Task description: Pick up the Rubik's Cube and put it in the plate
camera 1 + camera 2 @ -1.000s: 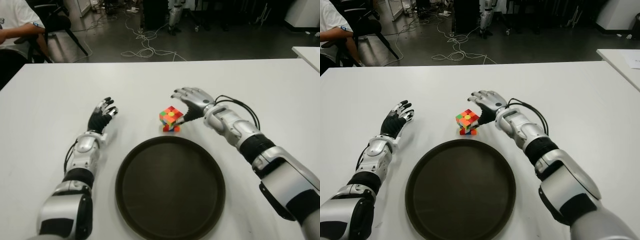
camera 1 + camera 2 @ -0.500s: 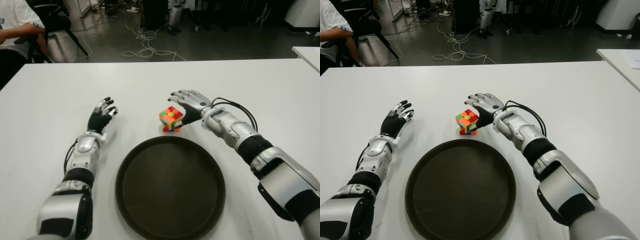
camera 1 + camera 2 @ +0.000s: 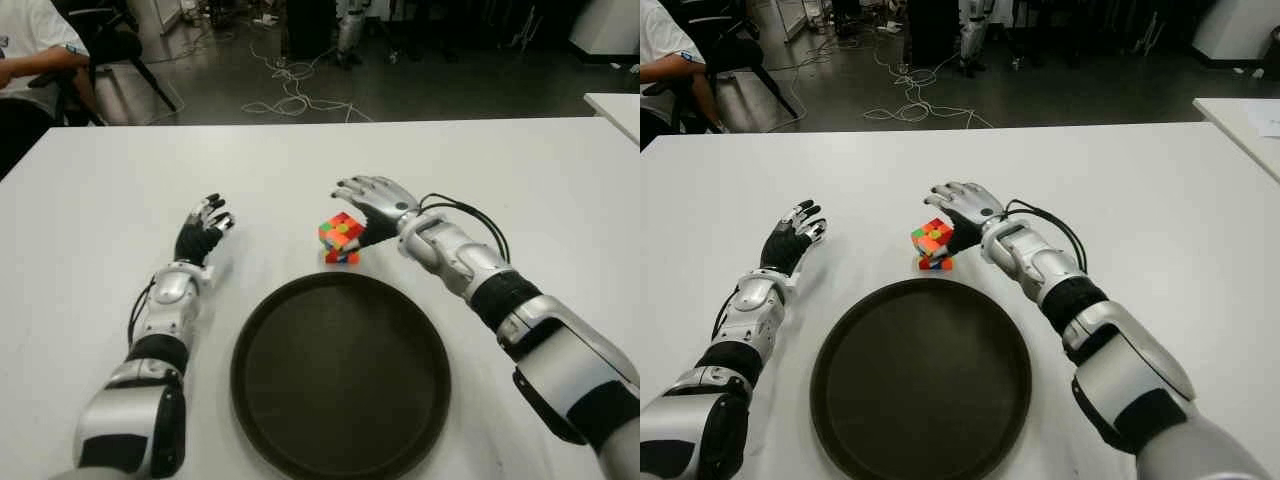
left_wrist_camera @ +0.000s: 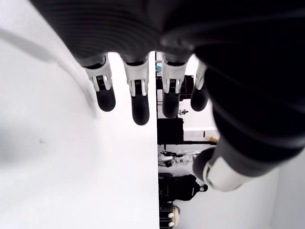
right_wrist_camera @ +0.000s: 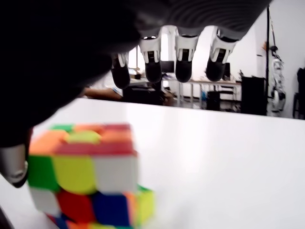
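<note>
A Rubik's Cube (image 3: 341,238) stands on the white table (image 3: 520,170), just beyond the far rim of a round dark plate (image 3: 340,390) that holds nothing. My right hand (image 3: 368,200) is at the cube's right side, fingers stretched out over and past it. In the right wrist view the cube (image 5: 86,176) fills the space under the palm; the fingertips (image 5: 183,64) reach beyond it and the thumb (image 5: 13,162) sits at its edge, not closed around it. My left hand (image 3: 205,225) shows left of the cube, fingers (image 4: 138,105) spread, holding nothing.
A seated person (image 3: 30,50) is beyond the table's far left corner. Cables (image 3: 290,90) lie on the dark floor behind the table. Another white table (image 3: 618,108) starts at the right edge.
My right hand has crept leftwards, bringing its palm and fingers closer over the cube. The cube, the plate and the left hand stay where they were.
</note>
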Controlling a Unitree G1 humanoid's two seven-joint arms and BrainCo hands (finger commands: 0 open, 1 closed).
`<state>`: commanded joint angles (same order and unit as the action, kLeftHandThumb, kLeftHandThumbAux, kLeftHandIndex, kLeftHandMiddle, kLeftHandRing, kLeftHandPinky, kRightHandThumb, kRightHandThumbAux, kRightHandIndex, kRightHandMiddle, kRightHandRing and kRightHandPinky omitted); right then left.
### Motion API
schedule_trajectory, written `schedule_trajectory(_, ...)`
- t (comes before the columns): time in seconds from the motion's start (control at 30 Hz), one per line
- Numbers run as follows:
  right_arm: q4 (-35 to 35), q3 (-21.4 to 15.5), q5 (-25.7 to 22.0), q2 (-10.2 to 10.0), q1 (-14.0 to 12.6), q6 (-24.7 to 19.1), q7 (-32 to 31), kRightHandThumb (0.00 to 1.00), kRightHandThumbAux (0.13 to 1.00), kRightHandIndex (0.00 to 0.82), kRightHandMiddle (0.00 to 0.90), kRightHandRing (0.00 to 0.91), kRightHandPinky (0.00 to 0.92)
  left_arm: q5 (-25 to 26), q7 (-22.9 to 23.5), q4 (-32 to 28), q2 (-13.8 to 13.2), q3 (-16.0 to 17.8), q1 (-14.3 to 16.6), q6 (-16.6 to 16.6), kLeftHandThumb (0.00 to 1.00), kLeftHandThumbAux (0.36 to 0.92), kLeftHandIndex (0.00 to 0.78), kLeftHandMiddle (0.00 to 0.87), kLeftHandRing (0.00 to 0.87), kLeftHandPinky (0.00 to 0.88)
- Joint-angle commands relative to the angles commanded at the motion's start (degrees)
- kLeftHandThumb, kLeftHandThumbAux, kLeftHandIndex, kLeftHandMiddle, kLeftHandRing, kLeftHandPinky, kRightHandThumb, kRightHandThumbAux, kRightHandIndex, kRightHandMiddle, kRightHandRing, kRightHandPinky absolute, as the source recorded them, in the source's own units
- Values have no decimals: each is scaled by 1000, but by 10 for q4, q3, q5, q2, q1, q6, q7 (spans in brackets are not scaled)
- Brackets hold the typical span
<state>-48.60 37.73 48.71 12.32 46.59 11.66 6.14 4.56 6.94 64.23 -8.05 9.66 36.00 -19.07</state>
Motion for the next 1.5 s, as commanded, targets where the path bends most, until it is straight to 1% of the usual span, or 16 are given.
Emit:
schedule_trajectory(0.13,9,0,1,0,-5,-5,0,38,496,40,5,9,59,-2,-2,-3,0,-2,-1,0,215,730,53,117,108,85)
schedule_trajectory(0.3,31,1,6,2,-19,-15,5,39,498,40,13,15,61,-4,-9,-10,3,-3,-3,0,215,736,56,122,111,86)
schedule_trajectory(0.53,51,1,10,1,-33,-28,15,29,508,52,23,32,76,-3,-13,-5,1,-2,0,8,210,728,63,137,124,89)
schedule_trajectory(0.8,55,1,8,0,-40,-28,15,25,511,55,24,36,82,-6,-17,-9,4,-3,-1,10,212,729,55,127,110,73)
schedule_trajectory(0.9,51,4,8,-3,-43,-23,20,27,520,53,26,41,88,-7,-16,-10,4,-3,-1,11,221,741,51,121,102,67)
schedule_trajectory(1.3,34,10,10,-9,-41,-11,22,10,515,47,22,29,78,-2,-17,-13,8,2,2,11,212,754,56,114,97,64)
schedule_trajectory(1.5,18,10,10,-16,-40,-12,34,1,516,59,37,48,94,-1,-13,-12,7,4,1,10,209,759,56,120,104,77)
